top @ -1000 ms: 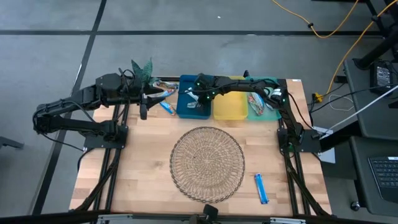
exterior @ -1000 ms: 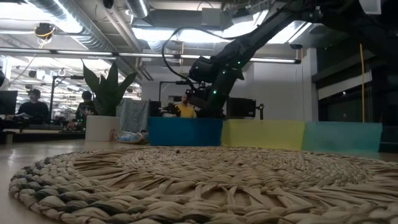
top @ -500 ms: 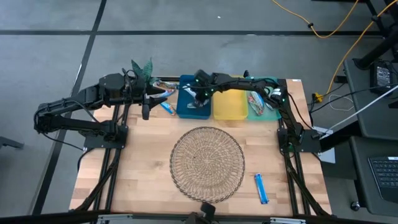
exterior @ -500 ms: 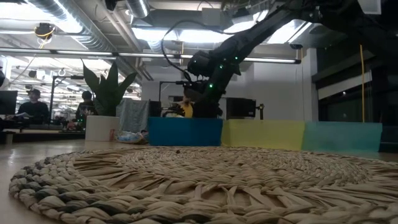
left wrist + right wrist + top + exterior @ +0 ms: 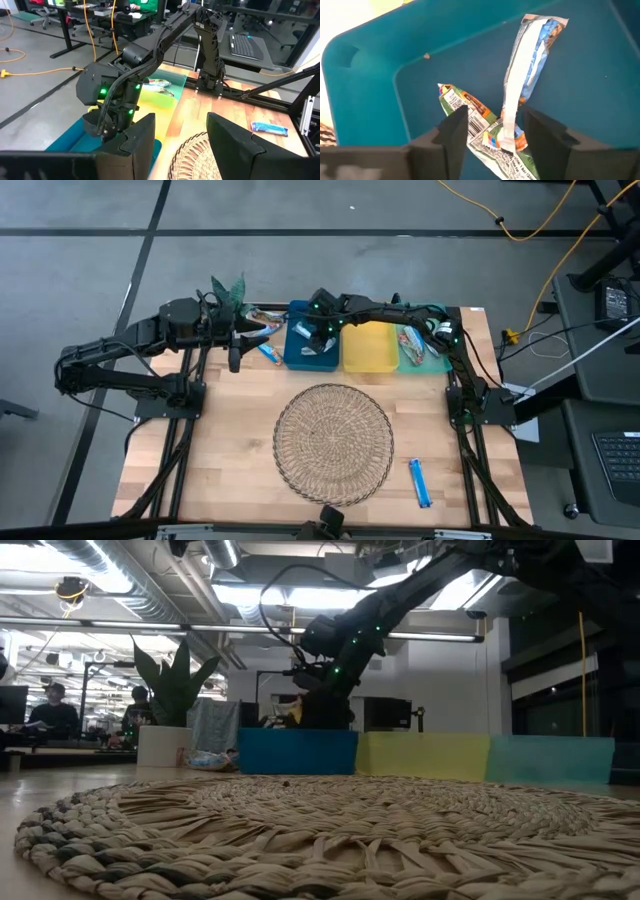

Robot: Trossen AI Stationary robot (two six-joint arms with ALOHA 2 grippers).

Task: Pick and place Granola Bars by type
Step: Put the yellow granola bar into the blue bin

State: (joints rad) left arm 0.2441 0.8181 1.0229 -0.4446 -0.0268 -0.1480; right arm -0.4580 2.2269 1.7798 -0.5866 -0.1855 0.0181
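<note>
My right gripper (image 5: 495,134) hangs open inside the blue tray (image 5: 365,75), over the tray's middle in the high view (image 5: 312,340). Two granola bars lie on the tray floor under it: a silver-white and blue one (image 5: 532,60) and a red-green one with a barcode (image 5: 470,112). Their near ends lie between my fingers. My left gripper (image 5: 182,142) waits open above the table's far left (image 5: 232,358). Another blue bar (image 5: 266,351) lies on the table left of the tray, and one more (image 5: 420,482) lies at the near right. Several bars (image 5: 412,345) are in the teal tray.
The yellow tray (image 5: 368,348) sits between the blue tray (image 5: 300,355) and the teal tray (image 5: 432,315) along the far edge. A round wicker mat (image 5: 333,442) fills the table's middle. A pile of bars (image 5: 262,320) and a potted plant (image 5: 228,288) stand at the far left.
My right gripper has moved a little toward the table's left over the blue tray. My left arm has kept still.
</note>
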